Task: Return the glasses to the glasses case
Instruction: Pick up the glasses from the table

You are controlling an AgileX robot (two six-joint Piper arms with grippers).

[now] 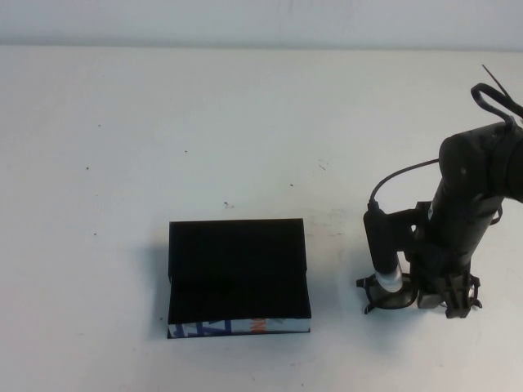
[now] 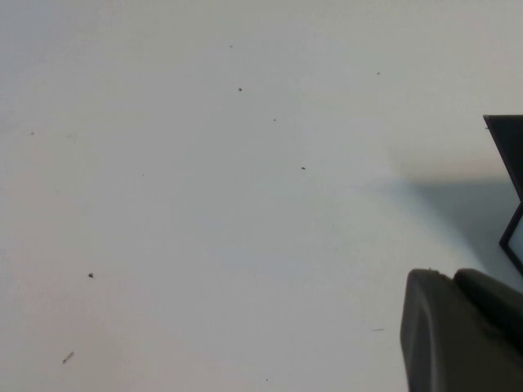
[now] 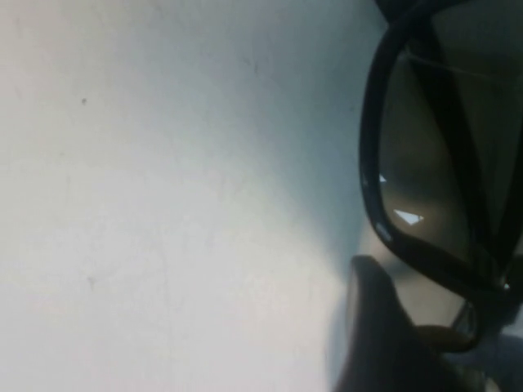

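The glasses case (image 1: 238,276) lies open on the white table, left of centre. Its flap lid stands toward the back and its white printed long side faces the front. The glasses (image 1: 387,296) lie on the table at the front right, dark frame and lenses. My right gripper (image 1: 431,296) reaches down onto their middle and is open around the frame near the bridge. In the right wrist view one lens (image 3: 433,155) fills the side, with a finger (image 3: 384,327) against the rim. My left gripper (image 2: 451,274) is shut and empty, out of the high view, hovering over bare table.
A corner of the case (image 2: 511,163) shows at the edge of the left wrist view. The right arm (image 1: 474,188) stands over the table's right side. Bare white table surrounds the case.
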